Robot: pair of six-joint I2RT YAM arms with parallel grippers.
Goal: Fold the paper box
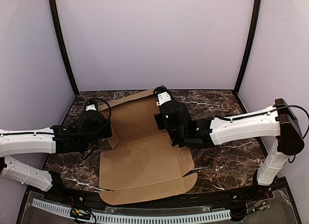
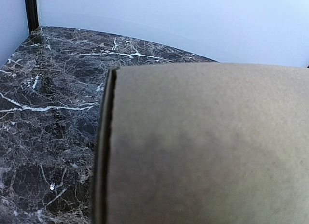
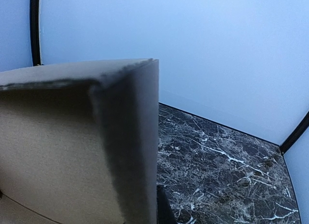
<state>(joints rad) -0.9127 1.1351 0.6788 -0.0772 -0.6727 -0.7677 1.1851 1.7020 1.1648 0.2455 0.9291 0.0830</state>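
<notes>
Watching the cardboard paper box (image 1: 145, 166) lying on the marble table (image 1: 227, 161) with its rear panel (image 1: 137, 115) raised, I cannot tell whether the left gripper (image 1: 107, 132) or right gripper (image 1: 163, 119) is clamped or parted; if either grip is loose, I judge the panel springs flat.

The paper box (image 1: 145, 161) is matt brown cardboard, faintly grainy up close. Beneath it, the counter (image 1: 222, 161) looks like glossy dark marble with white veins. The arms (image 1: 246, 127) have smooth white and black plastic shells.
</notes>
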